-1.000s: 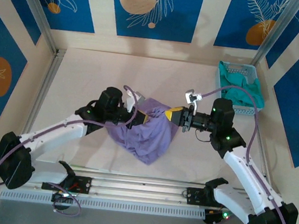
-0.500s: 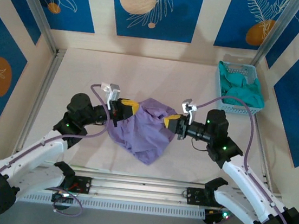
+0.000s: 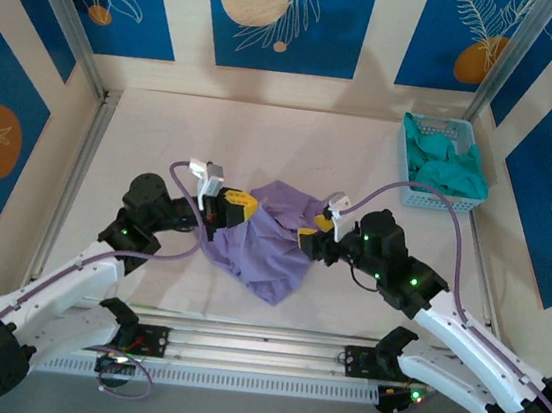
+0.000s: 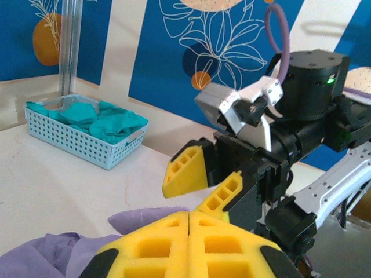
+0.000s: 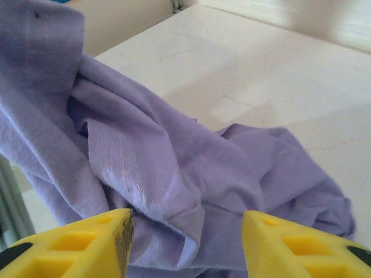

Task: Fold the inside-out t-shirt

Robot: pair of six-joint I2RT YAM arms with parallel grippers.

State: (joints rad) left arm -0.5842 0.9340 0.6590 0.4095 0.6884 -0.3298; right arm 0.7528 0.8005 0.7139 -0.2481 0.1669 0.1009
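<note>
The inside-out t-shirt [image 3: 270, 251] is a crumpled lavender heap at the middle of the table, a little toward the near edge. My left gripper [image 3: 239, 205] sits at its upper left edge, shut on the cloth, its yellow fingers [image 4: 156, 249] pressed flat together above the purple fabric [image 4: 58, 258]. In the right wrist view the t-shirt [image 5: 174, 156] rises toward the top left as if hung from there. My right gripper [image 3: 307, 241] is at the shirt's right edge and stands open [image 5: 186, 231], with a fold of cloth lying loose ahead of its fingers. The left wrist camera faces the right gripper [image 4: 203, 185].
A light blue basket [image 3: 428, 197] holding a teal-green garment [image 3: 447, 167] stands at the back right; the left wrist view shows the basket [image 4: 69, 139] too. Metal rails edge the table on the left, and the near edge carries the arm bases.
My right gripper has opened and let go of the shirt's right edge, dropping lower and nearer. The left gripper lifted its edge higher. The shirt sagged flatter.
</note>
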